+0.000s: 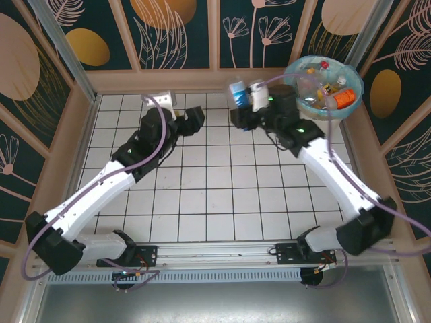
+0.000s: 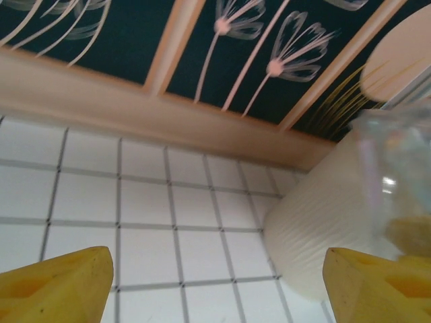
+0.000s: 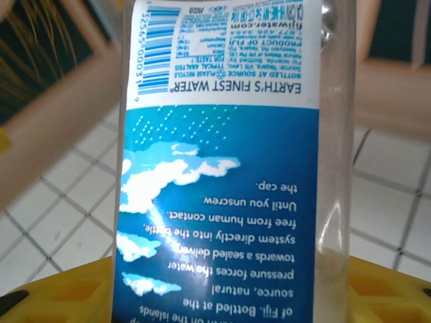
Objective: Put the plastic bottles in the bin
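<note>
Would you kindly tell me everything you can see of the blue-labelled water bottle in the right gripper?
The blue-labelled water bottle is clear plastic, wrapped in a label: a white panel with a barcode and "Earth's Finest Water", then a blue field with white clouds and text. In the right wrist view the print reads upside down. It stands between the yellow fingers of the right gripper, apparently held above the tiled table, just left of the bin.
</note>
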### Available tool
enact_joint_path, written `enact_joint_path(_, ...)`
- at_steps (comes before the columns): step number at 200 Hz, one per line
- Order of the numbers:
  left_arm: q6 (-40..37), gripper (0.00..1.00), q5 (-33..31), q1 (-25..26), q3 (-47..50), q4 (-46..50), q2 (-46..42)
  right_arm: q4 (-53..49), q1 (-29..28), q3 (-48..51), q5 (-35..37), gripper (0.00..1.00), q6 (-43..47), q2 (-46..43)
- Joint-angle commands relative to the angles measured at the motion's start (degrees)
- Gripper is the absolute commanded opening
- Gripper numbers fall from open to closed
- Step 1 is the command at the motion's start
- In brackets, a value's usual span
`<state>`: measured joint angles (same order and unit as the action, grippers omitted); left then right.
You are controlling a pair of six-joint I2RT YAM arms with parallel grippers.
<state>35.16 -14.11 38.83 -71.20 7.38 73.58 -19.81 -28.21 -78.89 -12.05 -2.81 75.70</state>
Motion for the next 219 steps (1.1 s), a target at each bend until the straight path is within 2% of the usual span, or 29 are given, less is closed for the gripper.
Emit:
enact_joint_path(1, -3.78, 0.81, 2.60, 1.70, -7.62, -2.88, 4.51, -0.22, 4.03, -0.08, 3.82, 0.47, -1.49, -6.45)
enact_joint_path(37, -8.44, 0.81, 2.88, 7.59, -22.02, -2.81, 14.91, -6.44, 15.42, -6.17, 4.37, 0.46, 0.70, -8.94)
enact_joint_path(68, -8.68, 0.81, 5.50, 10.56, -33.46, -2.03, 24.11, -11.12, 24.41, -9.58, 5.19, 0.45, 1.04, -7.79)
enact_joint_path(86, -8.53, 0.81, 7.33, 11.98, -39.76, -1.08, 30.24, -10.51, 30.57, -9.08, 0.34, 0.45, -0.73, -6.73)
enact_joint_path(119, -7.63, 0.81, 11.20, 13.24, -50.56, 1.93, 39.32, -2.59, 39.11, -5.05, -6.73, 0.45, -4.21, -5.21)
enact_joint_path(140, -6.83, 0.81, 12.55, 13.37, -55.04, 3.48, 43.42, -0.92, 42.43, -5.63, -9.44, 0.44, -5.00, -2.07)
enact_joint_path(163, -6.25, 0.81, 13.42, 13.44, -55.72, 2.61, 45.16, 1.34, 45.40, -6.27, -11.77, 0.45, -7.31, 0.91)
enact_joint_path(196, -5.30, 0.81, 13.10, 13.39, -54.80, 1.98, 45.74, 3.09, 45.87, -7.85, -14.37, 0.50, -9.30, 4.54)
enact_joint_path(219, -5.14, 0.82, 12.67, 13.38, -50.28, -0.51, 44.00, 1.07, 45.87, -9.91, -13.07, 0.54, -8.76, 6.65)
